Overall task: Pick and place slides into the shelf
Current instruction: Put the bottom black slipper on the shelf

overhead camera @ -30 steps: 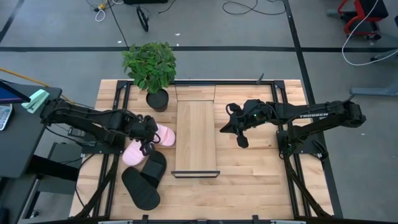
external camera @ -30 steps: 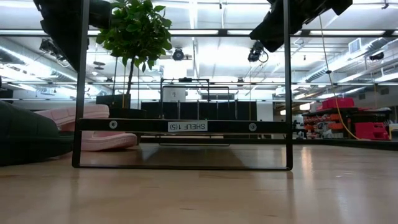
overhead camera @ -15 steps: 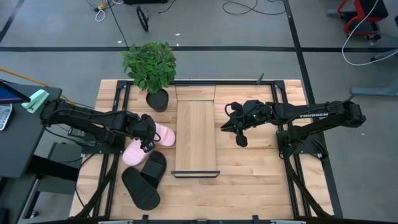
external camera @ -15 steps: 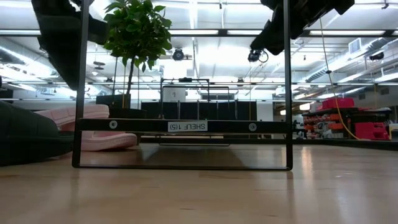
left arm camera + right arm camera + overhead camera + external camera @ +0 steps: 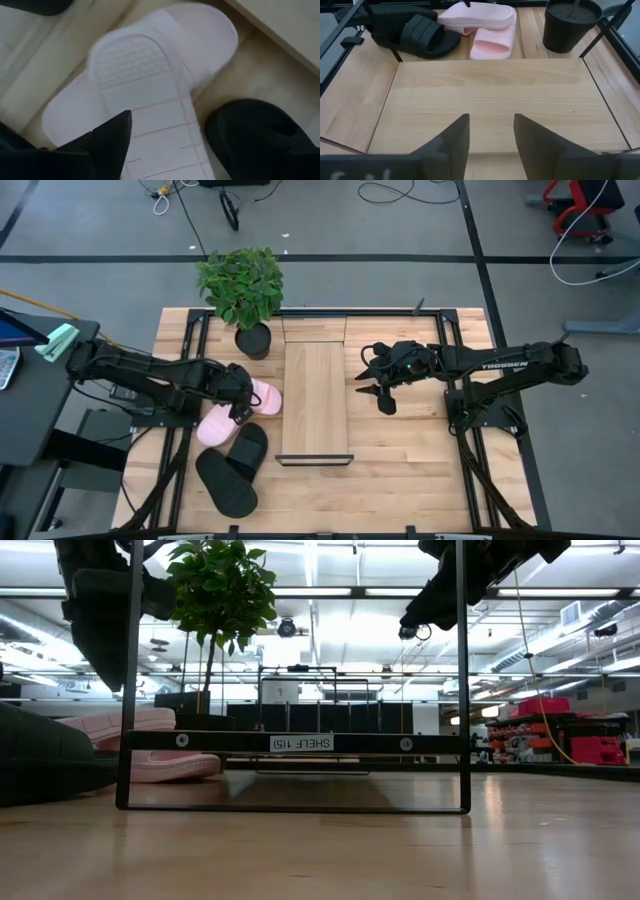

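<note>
Two pale pink slides lie left of the shelf (image 5: 315, 395). One (image 5: 268, 397) rests sole-up across the other (image 5: 211, 428). Two black slides (image 5: 247, 446) (image 5: 226, 484) lie nearer the table's front edge. My left gripper (image 5: 167, 125) hovers open above the sole-up pink slide (image 5: 150, 75), with a finger on either side of it. My right gripper (image 5: 491, 125) hangs open in the air at the shelf's right edge, looking across the bare wood board (image 5: 490, 90). In the low view the shelf's black end bar (image 5: 295, 743) stands in front, with both grippers high above the table.
A potted plant (image 5: 245, 295) stands at the far end of the table, just left of the shelf's far end. Black metal rails (image 5: 180, 450) run along the table on both sides. Bare table shows in front of the shelf and to its right.
Both grippers have opened their fingers while staying almost in place. The left one opened over the pink slides and the right one beside the shelf. The slides have not moved.
</note>
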Tool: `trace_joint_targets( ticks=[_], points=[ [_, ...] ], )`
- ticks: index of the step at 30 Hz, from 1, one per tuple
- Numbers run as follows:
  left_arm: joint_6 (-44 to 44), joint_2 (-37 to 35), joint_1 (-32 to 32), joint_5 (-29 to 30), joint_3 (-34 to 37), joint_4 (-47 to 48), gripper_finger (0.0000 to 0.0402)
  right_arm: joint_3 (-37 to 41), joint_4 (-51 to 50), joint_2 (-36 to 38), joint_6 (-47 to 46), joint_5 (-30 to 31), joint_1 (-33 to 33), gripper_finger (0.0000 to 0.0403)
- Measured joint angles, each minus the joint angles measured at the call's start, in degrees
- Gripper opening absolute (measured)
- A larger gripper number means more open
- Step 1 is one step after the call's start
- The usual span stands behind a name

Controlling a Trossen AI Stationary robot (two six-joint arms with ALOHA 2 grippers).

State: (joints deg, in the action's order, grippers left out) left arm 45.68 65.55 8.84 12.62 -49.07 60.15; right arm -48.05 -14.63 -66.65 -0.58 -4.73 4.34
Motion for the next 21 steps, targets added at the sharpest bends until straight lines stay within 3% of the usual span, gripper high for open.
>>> trace_joint_targets(
  ticks=[21],
  points=[
    [1.24,11.38,7.22,-1.3,-0.01,0.21,0.0301,0.0,0.04,0.0,-0.81,0.22,0.0,0.0172]
  ],
)
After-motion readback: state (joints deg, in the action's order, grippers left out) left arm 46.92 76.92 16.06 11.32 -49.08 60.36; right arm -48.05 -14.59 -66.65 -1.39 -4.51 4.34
